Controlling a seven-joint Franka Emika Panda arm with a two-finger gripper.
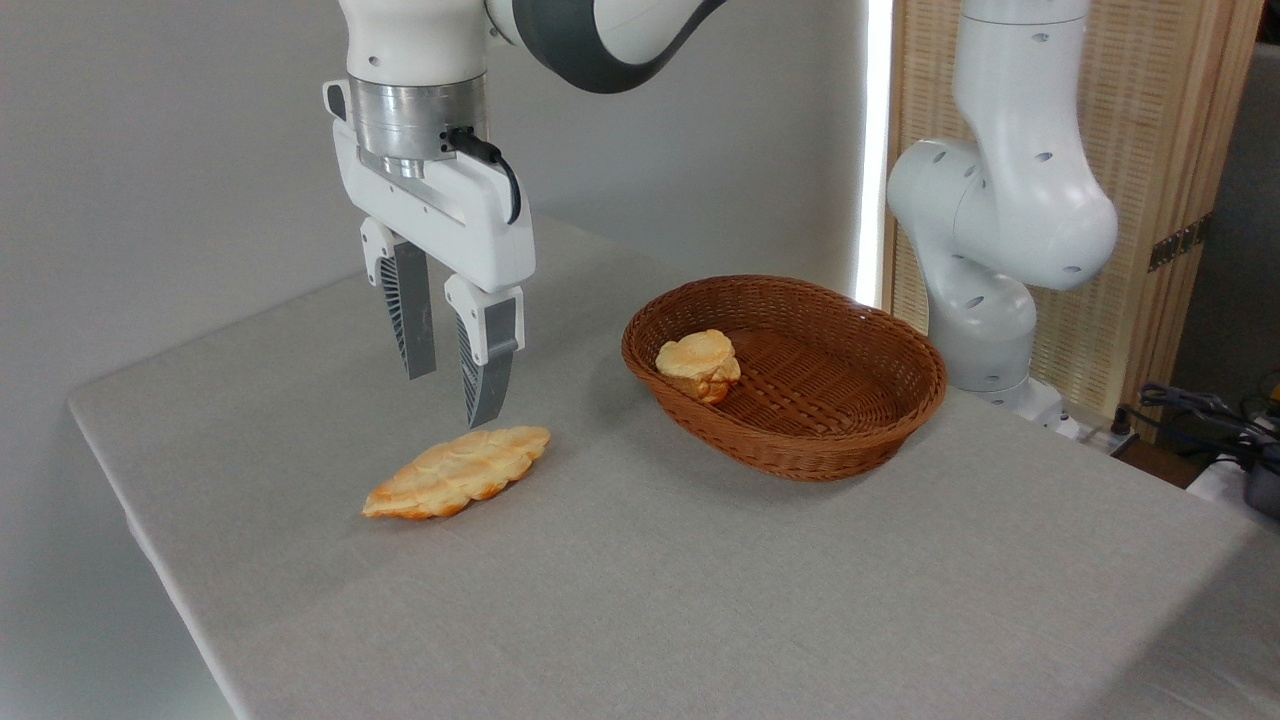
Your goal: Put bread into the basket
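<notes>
Since the bread (457, 473) lies flat on the table (700, 600), well apart from the basket (800, 450) and on its left, it has not yet been lifted. The gripper (455, 395) hangs roughly above the bread's middle, its jaws spread with nothing between them; both fingertips are well clear of the crust.

The bread is long, flat and leaf-shaped, with pointed ends and a ridged, segmented top, pale over a golden-orange edge. It is probably light, so weight should be no trouble. The glossy crust suggests a firm, rather smooth surface that might slip under a weak pinch; if it is real pastry, it could also crush or flake under a hard one. Its thin points look like the weakest places and would give poor purchase.

The best hold, I judge, is across the narrow width at the middle, where the body is thickest and the load balances, so that neither end droops or swings. The jaw opening looks about as wide as the bread there, perhaps a little wider, so the fingers need not open further. The gripper stands roughly over the middle, so no shift away from the basket seems called for first.

A bun (699, 364) already sits inside the basket against its left wall; the floor to the right of it is bare.
</notes>
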